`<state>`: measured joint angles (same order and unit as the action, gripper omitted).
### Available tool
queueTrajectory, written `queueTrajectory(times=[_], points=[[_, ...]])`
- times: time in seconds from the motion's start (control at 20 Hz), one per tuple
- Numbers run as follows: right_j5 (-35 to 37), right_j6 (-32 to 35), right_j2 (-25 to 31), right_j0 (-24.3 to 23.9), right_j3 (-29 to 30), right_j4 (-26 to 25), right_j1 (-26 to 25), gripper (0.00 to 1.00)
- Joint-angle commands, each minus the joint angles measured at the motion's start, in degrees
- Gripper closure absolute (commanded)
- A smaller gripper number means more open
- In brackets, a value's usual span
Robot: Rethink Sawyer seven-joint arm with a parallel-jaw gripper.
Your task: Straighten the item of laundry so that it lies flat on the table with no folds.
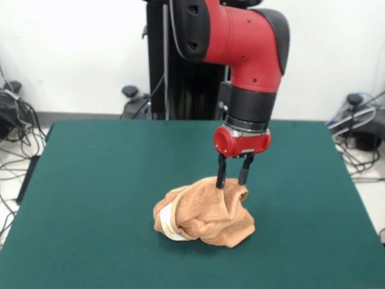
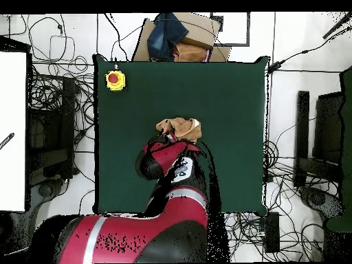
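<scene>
You have the green tabletop (image 1: 90,180) filling most of the front view, and from overhead it reads as a dark green rectangle (image 2: 227,96) with cables on the floor all round it. The red and black arm (image 1: 240,42) comes down from the top of the front view over the middle of the tabletop; from overhead its bulk (image 2: 165,206) rises from the bottom edge and hides the patch of tabletop beneath it. The towel (image 1: 204,214) lies bunched in a rumpled heap near the centre of the tabletop, with deep folds across it and its highest ridge rising to the arm's tip; from overhead only its far part (image 2: 180,127) shows past the arm's wrist. Your pincer (image 1: 232,180) stands upright over the heap, its two dark fingers (image 1: 221,173) spread wide apart and straddling that top ridge of the towel. A yellow box with a red button (image 2: 115,80) sits near one corner of the tabletop in the overhead view, well apart from the towel. A white tag (image 1: 168,226) curls along the heap's lower left edge in the front view.
</scene>
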<state>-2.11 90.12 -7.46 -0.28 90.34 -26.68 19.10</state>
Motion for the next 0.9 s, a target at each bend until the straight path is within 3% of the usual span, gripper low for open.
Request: queueTrajectory(times=[0.05,0.4,0.9], points=[[0.01,10.84,-6.48,3.8,-2.23,3.53,-3.48,0.0],[-1.22,11.68,-9.55,6.48,-3.06,6.0,-5.07,0.0],[-4.33,10.83,-9.92,6.26,-1.68,6.03,-3.38,0.0]])
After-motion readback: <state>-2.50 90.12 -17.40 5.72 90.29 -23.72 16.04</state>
